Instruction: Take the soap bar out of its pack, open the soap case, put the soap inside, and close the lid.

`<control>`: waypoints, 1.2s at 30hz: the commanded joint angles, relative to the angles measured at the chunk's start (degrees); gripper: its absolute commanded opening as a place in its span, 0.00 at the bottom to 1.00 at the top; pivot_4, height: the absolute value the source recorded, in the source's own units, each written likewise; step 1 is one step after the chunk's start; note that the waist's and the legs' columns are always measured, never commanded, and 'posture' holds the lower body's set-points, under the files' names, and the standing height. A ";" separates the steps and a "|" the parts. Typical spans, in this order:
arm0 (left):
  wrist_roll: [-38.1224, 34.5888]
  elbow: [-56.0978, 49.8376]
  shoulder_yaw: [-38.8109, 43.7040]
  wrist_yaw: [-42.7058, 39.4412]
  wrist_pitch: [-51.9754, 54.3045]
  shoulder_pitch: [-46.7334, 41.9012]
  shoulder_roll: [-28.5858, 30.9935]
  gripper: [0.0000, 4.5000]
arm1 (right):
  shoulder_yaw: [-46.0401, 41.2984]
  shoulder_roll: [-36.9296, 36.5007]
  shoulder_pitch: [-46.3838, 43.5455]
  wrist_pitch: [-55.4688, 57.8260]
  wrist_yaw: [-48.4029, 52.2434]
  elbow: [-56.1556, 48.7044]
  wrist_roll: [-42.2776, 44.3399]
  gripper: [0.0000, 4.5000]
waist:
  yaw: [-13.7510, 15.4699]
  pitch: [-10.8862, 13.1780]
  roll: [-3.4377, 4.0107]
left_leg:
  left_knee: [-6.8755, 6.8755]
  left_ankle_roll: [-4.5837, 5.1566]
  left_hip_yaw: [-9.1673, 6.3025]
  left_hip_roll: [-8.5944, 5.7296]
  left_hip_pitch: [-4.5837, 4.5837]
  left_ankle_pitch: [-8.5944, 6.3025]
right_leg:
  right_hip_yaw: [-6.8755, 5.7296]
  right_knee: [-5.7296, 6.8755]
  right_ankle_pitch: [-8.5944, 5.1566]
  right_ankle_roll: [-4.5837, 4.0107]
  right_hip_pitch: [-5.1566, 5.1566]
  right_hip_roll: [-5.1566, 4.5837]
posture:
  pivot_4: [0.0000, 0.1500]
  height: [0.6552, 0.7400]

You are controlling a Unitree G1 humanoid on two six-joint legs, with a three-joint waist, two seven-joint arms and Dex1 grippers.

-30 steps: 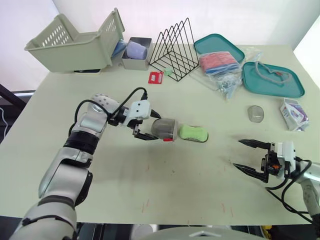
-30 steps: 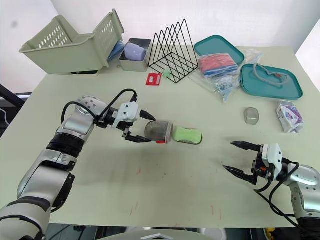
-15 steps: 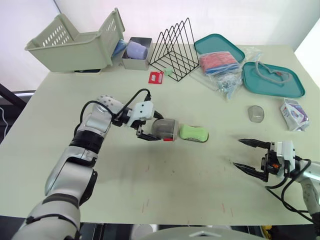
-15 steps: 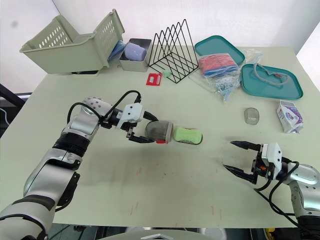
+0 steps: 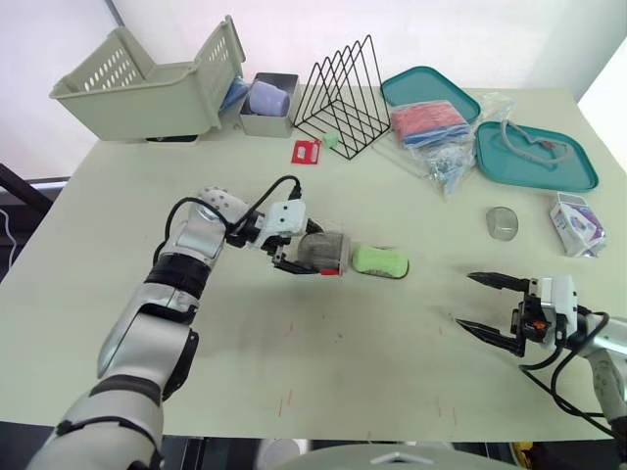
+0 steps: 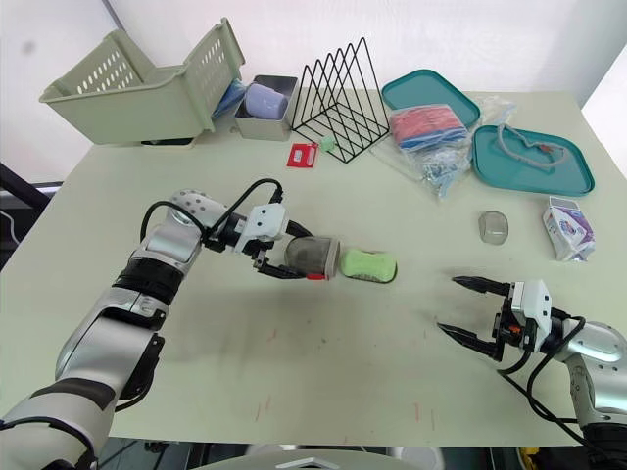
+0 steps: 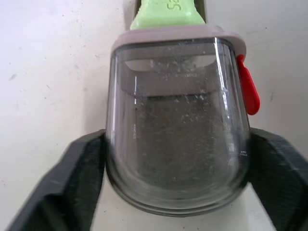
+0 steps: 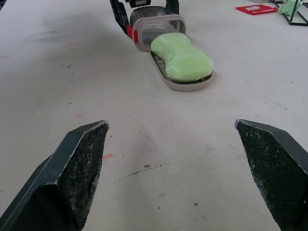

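Left gripper [image 6: 291,253]: closed across the soap case lid [image 5: 326,253], one black finger [image 7: 79,180] pressed on each side wall; positioned just at 9 o'clock of table centre.
Soap case lid: clear, grey-tinted, turned up on edge with its hollow facing 3 o'clock; rim meeting the 9 o'clock end of the case base [image 8: 179,85]; case open.
Red latch [image 7: 247,91]: on the lid rim, on the side nearer the robot.
Case base: flat on the table [image 5: 343,362], extending from the lid toward 3 o'clock.
Soap bar [image 5: 379,260]: green, unwrapped, lying on the case base just beside the lid opening; uncovered.
Right gripper [image 5: 470,300]: fingers spread wide, nothing between them; low over the table at 4 o'clock of the soap bar, well apart from it, tips pointing toward 9 o'clock.
Soap pack [image 5: 575,222]: white and purple carton near the 3 o'clock table edge, at 1 o'clock of the right gripper; whether open or sealed cannot be told.
Clear oval item [image 5: 501,222]: on the table between the soap bar and the soap pack, nearer the pack.
Basket [image 5: 147,83]: pale green, slatted, at the 10 o'clock corner.
Grey tub [image 5: 260,124]: just beside the basket on its 3 o'clock side.
Wire rack [image 5: 343,98]: black, at 12 o'clock.
Red card [image 5: 306,151]: flat on the table at 7 o'clock of the wire rack.
Teal trays [image 5: 558,171]: two, at 1 to 2 o'clock, with plastic bags lying between and across them.
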 commanded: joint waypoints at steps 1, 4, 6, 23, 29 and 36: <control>-0.45 -0.24 0.65 0.08 -1.10 -1.23 -0.20 0.78 | -0.42 -1.27 0.06 -0.06 -0.02 -2.01 0.48 1.00 | 0.01 0.00 0.00 | 0.00 0.00 0.00 0.00 0.00 0.00 | 0.00 0.00 0.00 0.00 0.00 0.00 | 1.00 1.00; -0.53 -1.14 0.70 0.01 -1.07 -0.96 -0.02 0.78 | 0.20 -1.87 -0.74 0.41 0.21 -2.89 0.34 1.00 | 0.03 0.00 0.00 | 0.01 0.00 0.00 0.00 0.00 0.00 | 0.00 0.00 0.00 0.00 0.00 0.00 | 1.00 1.00; -0.75 -2.08 0.83 -0.20 -0.78 -0.55 0.35 0.78 | 1.25 -2.85 -2.06 1.83 0.03 -4.30 0.05 1.00 | 0.01 0.00 0.00 | 0.01 0.00 0.00 0.00 0.00 0.00 | 0.00 0.01 0.00 0.00 0.00 0.00 | 1.00 1.00; -1.95 -11.36 1.37 0.95 3.95 4.41 2.42 0.78 | 28.44 -3.40 -32.90 38.28 -14.48 -17.70 -16.20 1.00 | 0.09 0.00 0.01 | 0.09 -0.01 -0.18 -0.02 -0.13 0.01 | -0.18 0.02 0.00 -0.01 -0.04 -0.03 | 1.00 1.00; -2.07 -12.34 1.38 1.42 4.71 5.00 2.71 0.78 | 32.24 -0.98 -38.35 45.86 -17.69 -17.49 -19.15 1.00 | 0.00 0.00 0.01 | 0.06 -0.01 -0.22 -0.01 -0.13 0.01 | -0.20 0.04 0.00 -0.01 -0.05 -0.02 | 1.00 1.00; -2.31 -13.56 1.39 1.89 5.56 5.66 2.94 0.78 | 34.93 -0.96 -39.13 50.17 -18.55 -17.32 -21.25 1.00 | -0.05 0.00 0.01 | 0.07 -0.01 -0.21 -0.02 -0.14 0.01 | -0.20 0.04 0.00 -0.01 -0.05 -0.03 | 1.00 1.00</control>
